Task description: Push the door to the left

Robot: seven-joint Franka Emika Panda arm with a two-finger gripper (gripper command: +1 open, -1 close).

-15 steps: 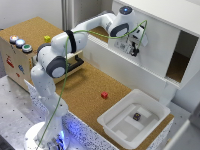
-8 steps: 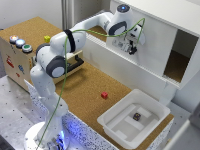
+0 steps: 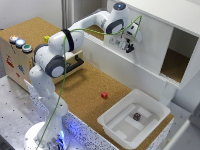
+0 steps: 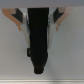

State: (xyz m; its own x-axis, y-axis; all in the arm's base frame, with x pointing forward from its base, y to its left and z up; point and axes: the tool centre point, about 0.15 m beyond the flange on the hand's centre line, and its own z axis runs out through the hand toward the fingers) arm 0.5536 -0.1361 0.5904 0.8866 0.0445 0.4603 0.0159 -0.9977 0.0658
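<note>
A: Exterior view, working outward from the white bin (image 3: 134, 120): what lies closest?

B: A small dark object (image 3: 136, 116) sits inside the bin. A red block (image 3: 104, 95) lies on the cork just beside the bin.

A: Farther back?

B: Beyond the bin stands the door (image 3: 152, 42), with a dark opening at its exterior-view right. The gripper (image 3: 129, 48) is against the door's face.

A: Fingers?

B: Part open; the wrist view shows them gripping nothing.

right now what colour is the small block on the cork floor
Red block, clearest in the exterior view.
</note>
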